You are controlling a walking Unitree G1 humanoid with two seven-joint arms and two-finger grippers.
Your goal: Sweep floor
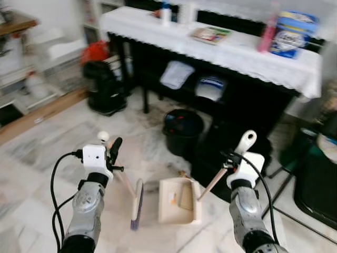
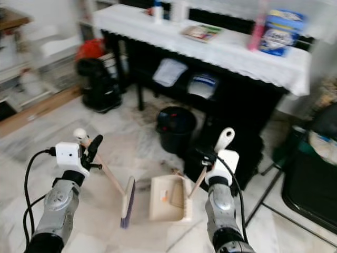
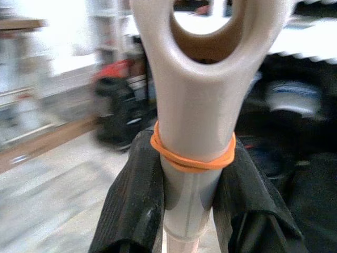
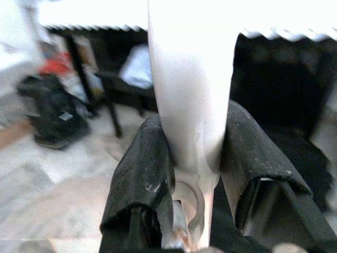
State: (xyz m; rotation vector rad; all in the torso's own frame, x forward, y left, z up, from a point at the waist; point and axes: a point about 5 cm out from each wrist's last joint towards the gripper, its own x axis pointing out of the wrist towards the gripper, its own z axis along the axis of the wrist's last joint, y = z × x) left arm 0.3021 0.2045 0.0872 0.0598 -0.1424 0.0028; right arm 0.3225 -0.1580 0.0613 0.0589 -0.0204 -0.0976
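No text can be read anywhere. The blue package (image 1: 293, 32) and the flat printed item (image 1: 211, 34) on the white-covered worktop (image 1: 247, 55) carry print too blurred to make out.

The right tool (image 4: 197, 174) has its two black fingers (image 4: 139, 174) closed against a pale cream handle (image 4: 192, 89), one finger on each side; the handle runs up between them and widens above; behind it stands a dark surface (image 4: 295, 68) draped in a white cloth (image 4: 79, 13) with a scalloped edge; a pale bundle (image 4: 136, 66) sits under it; a blurred black and red object (image 4: 50, 103) rests on the marbled floor (image 4: 52, 195) off to one side.
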